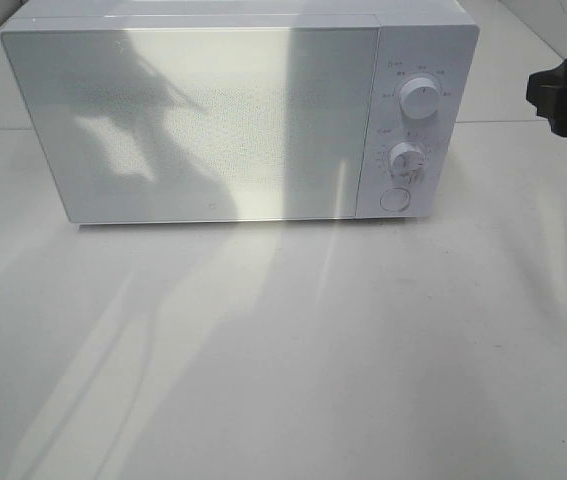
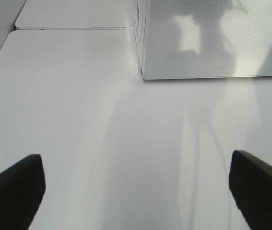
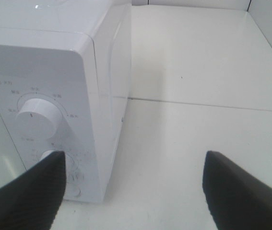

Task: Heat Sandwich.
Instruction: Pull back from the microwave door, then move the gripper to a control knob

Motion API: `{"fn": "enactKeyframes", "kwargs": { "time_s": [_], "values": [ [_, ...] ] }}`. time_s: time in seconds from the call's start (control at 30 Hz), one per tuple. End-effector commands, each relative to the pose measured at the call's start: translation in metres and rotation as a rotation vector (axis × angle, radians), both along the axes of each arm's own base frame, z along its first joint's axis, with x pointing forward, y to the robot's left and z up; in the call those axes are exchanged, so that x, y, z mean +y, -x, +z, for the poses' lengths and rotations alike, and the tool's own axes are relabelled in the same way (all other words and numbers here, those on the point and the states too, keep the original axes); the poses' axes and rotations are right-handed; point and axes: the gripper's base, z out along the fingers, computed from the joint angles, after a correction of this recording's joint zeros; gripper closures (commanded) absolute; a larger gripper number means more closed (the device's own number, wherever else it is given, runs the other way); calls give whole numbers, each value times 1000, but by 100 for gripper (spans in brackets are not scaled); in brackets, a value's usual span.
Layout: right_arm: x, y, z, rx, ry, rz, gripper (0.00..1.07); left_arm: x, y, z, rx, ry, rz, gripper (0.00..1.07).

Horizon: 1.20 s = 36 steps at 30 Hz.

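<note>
The left gripper [image 2: 136, 160] shows only in its own wrist view: two dark, matte fingers [image 2: 16, 191] spread wide over the bare white desk [image 2: 68, 96], with nothing between them. Ahead of it stands the microwave [image 2: 212, 43], its glossy door speckled with fine dots.

The high view gives the whole microwave [image 1: 203, 120]: a white box with rounded corners, door shut, its mirror-like front catching bright light and grey shadows. On the control panel at its right end sit an upper knob [image 1: 421, 101], a lower knob [image 1: 406, 157] and a round button [image 1: 394, 199], all white. The desk [image 1: 283, 350] is smooth and pale.

The sandwich shows in no view, so where it lies cannot be told.

At the right edge of the high view hangs the black right gripper [image 1: 563, 95], beside the microwave and apart from it. Its wrist view shows ribbed fingers [image 3: 241, 191] set wide, holding nothing, and the upper knob [image 3: 39, 118] ringed with small printed marks too small to read.
</note>
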Motion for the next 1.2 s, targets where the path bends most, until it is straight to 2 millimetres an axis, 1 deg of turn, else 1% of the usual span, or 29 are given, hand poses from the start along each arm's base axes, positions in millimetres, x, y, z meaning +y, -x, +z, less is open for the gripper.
{"fn": "enactKeyframes", "kwargs": {
  "time_s": [0.03,0.1,0.17,0.2,0.27,0.3,0.33,0.37,0.47,0.5,0.63,0.83,0.93,1.0,1.07,1.2],
  "values": [
    [0,-4,-3,-75,-5,5,31,-1,4,0,-33,14,0,8],
    [5,-5,-10,-105,-9,25,31,-1,4,0,-33,14,0,8],
    [13,-5,-23,-118,3,47,31,-1,4,0,-33,14,0,8],
    [13,-5,-23,-118,3,47,31,-1,4,0,-33,14,0,8],
    [19,-5,-31,-107,8,50,31,-1,4,0,-33,14,0,8],
    [25,-5,-40,-97,9,39,31,-1,4,0,-33,14,0,8],
    [27,-4,-44,-94,3,26,31,-1,4,0,-33,14,0,8],
    [27,-4,-44,-94,3,26,31,-1,4,0,-33,14,0,8],
    [31,-1,-55,-96,-51,-49,31,-1,4,0,-33,14,0,8],
    [31,-1,-55,-96,-51,-49,31,-1,4,0,-33,14,0,8],
    [40,7,-69,-106,-83,-98,31,-1,4,0,-33,14,0,8],
    [51,16,-79,-129,-69,-75,31,-1,4,0,-33,14,0,8],
    [63,21,-85,-141,-51,-28,31,-1,4,0,-33,14,0,8],
    [66,22,-86,-146,-49,-20,31,-1,4,0,-33,14,0,8],
    [74,25,-90,-154,-44,-7,31,-1,4,0,-33,14,0,8],
    [80,28,-95,-165,-39,-28,31,-1,4,0,-33,14,0,8]
  ]
}}
